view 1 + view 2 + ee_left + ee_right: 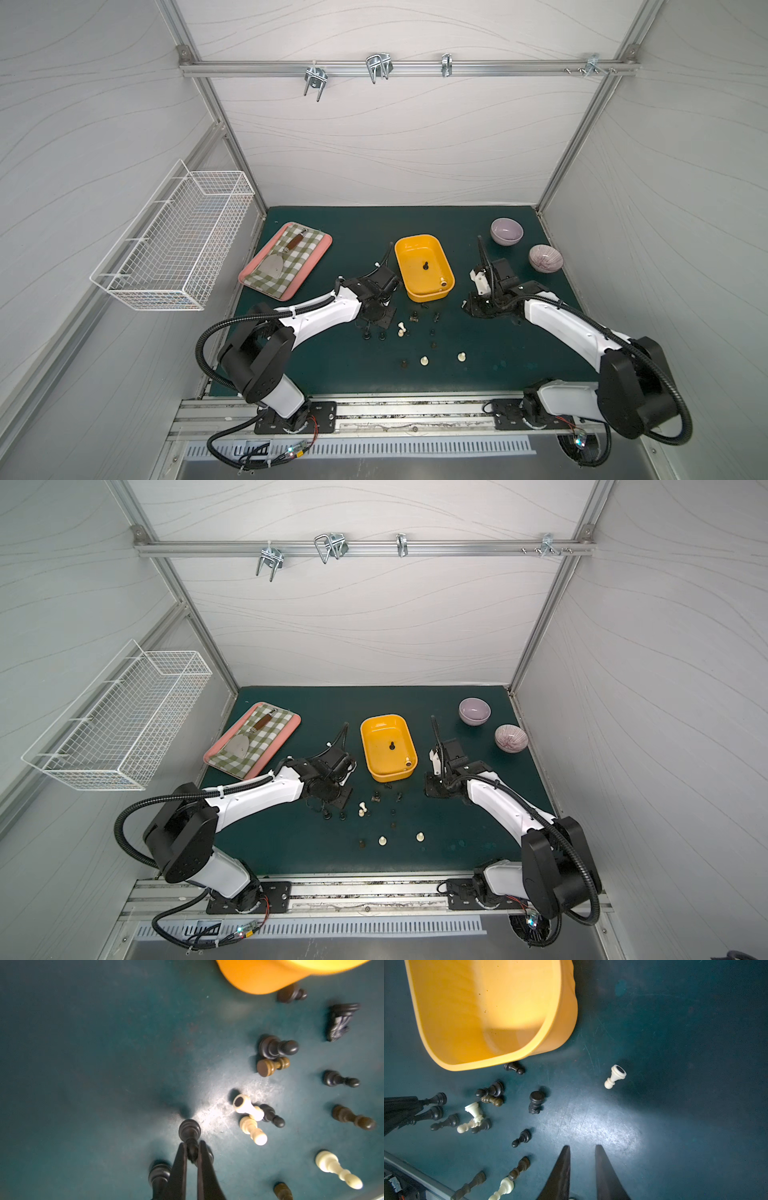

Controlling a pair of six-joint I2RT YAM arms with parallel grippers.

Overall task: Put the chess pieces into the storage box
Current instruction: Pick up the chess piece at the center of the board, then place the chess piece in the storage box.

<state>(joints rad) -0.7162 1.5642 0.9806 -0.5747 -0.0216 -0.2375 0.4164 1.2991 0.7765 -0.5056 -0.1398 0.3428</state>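
Note:
The yellow storage box (428,296) (391,776) stands mid-mat; a black piece (424,266) and a cream one (444,282) lie inside it. In front of it several chess pieces are scattered, dark (414,319) and cream (424,360). My left gripper (192,1144) is shut on the stem of a black piece (189,1131), just left of the scatter (370,326). Two more dark pieces (159,1172) stand right beside its fingers. My right gripper (582,1147) hovers right of the box (562,1022), its jaws slightly open and empty. A cream pawn (614,1075) lies ahead of it.
At the back left lies a pink tray (246,272) with checked cloth and a spatula. Two purple bowls (506,231) (545,257) sit at the back right. A white wire basket (174,245) hangs on the left wall. Metal hooks (316,81) hang from the rear rail.

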